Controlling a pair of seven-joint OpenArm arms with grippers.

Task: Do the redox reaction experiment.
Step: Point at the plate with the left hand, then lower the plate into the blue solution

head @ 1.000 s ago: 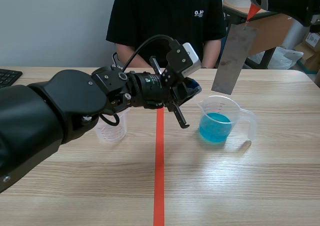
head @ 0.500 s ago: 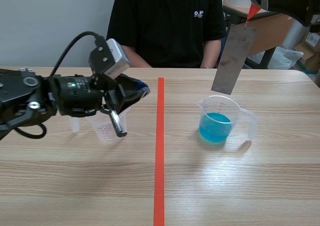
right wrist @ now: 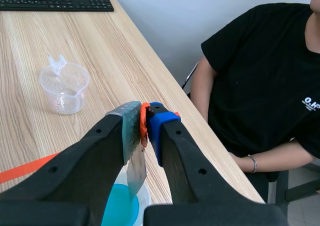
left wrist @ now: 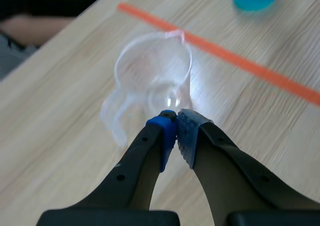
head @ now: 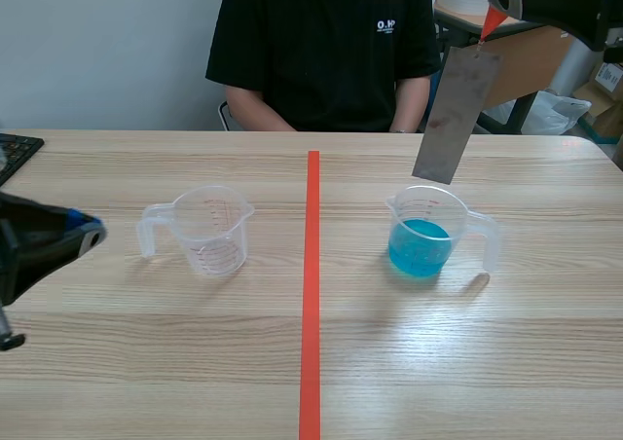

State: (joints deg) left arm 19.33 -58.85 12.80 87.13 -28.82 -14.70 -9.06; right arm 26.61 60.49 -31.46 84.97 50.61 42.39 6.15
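Your right claw [head: 490, 19], upper right of the frame, pinches the metal strip [head: 455, 119]. The strip hangs nearly upright, its lower end just above the blue-liquid cup [head: 423, 236] right of centre, so lower it. Your left claw [left wrist: 176, 123] is pressed together on nothing.

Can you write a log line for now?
left gripper: shut, empty clear plastic cup ahead | right gripper: shut on grey metal strip above clear cup of blue liquid

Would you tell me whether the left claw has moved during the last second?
Yes: the left claw has pulled back leftward, from across the orange-red tape line to well left of the empty cup.
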